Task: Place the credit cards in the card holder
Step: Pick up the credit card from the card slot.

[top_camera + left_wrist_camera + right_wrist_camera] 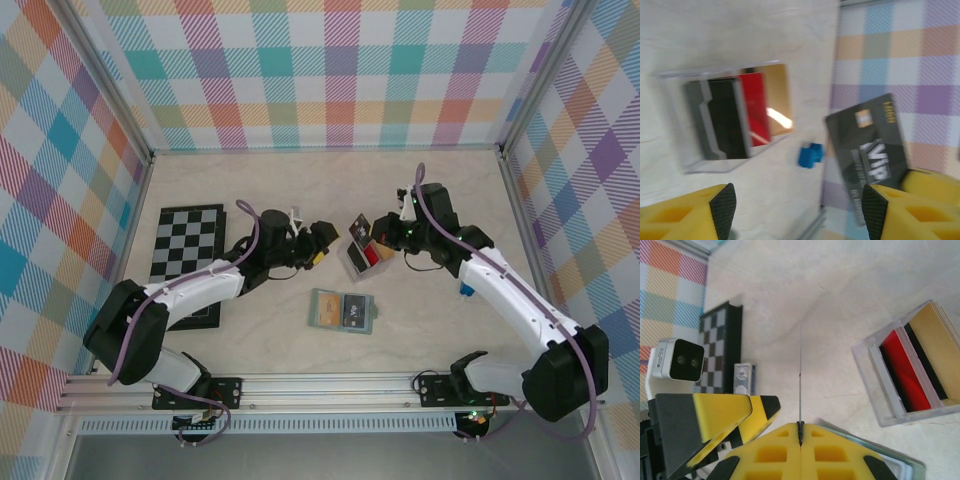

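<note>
1. Lying open on the table (440,190), near the middle of its near edge, the green card holder (341,310) looks soft and floppy and may slide if pushed.
2. The clear tray (672,125) just past it holds red and black cards (757,107).
3. The left gripper (799,207) has its fingers apart, holding nothing.
4. The right gripper (800,429) pinches one black card (867,155). It looks thin, stiff, light and slick, and is best held by a short edge.

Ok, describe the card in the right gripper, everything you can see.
The dark grey card is thin glossy plastic with a gold chip and pale "VIP" print. It is held off the table, one end pinched in the shut jaws of the right gripper, edge-on to that wrist camera. Whether the left gripper touches it, I cannot tell.
</note>
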Available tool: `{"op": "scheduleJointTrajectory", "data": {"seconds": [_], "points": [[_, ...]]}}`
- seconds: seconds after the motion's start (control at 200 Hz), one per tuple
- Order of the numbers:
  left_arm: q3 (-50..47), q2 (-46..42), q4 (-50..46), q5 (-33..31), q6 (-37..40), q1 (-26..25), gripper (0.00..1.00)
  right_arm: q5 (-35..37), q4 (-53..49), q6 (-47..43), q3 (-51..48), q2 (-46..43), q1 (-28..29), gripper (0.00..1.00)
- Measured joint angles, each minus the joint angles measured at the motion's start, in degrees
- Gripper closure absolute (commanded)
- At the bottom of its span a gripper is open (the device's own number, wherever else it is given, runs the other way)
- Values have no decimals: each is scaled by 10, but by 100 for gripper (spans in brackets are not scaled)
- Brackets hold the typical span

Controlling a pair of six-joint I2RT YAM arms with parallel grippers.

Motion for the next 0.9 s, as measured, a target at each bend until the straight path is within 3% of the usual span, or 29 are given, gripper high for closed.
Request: {"op": "scheduleJointTrajectory", "data": {"seconds": [0.09, 0.215, 0.53, 0.61, 0.73, 0.9], "points": [[5, 16, 55, 12, -30, 0, 30, -11, 36, 37, -13, -11, 0, 95], [10, 46, 120, 26, -68, 0, 39, -27, 89, 85, -40, -22, 0, 93], [12, 66, 198, 36, -109, -1, 77, -40, 136, 142, -68, -25, 0, 89], [12, 66, 205, 35, -113, -1, 91, -42, 140, 146, -69, -26, -1, 87], [17, 65, 209, 39, -103, -1, 100, -47, 125, 142, -73, -28, -2, 78], [19, 58, 183, 68, -65, 5, 100, -92, 78, 90, -67, -28, -28, 58]]}}
